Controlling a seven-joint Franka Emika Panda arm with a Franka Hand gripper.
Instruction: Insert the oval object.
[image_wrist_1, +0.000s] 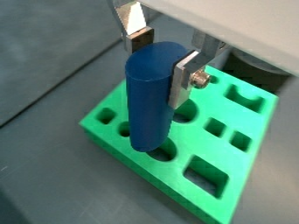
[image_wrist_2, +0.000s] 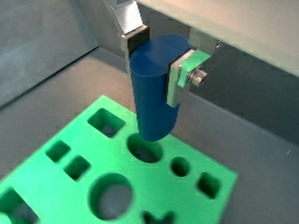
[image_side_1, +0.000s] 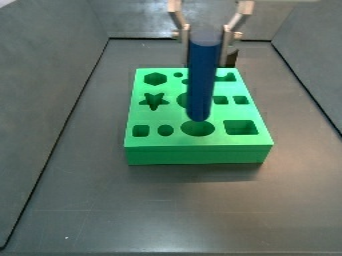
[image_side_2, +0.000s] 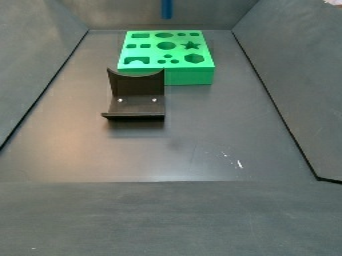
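The oval object, a smooth blue peg, stands upright between the fingers of my gripper. The gripper is shut on its upper end, in both wrist views. The peg hangs over the green block, with its lower end still above the block, short of an oval hole near the block's front edge. The tip has not entered. In a side view only a blue sliver of the peg shows above the block.
The green block has several other shaped holes, among them a star, a hexagon and a rectangle. The dark fixture stands on the grey floor in front of the block. Dark walls ring the floor.
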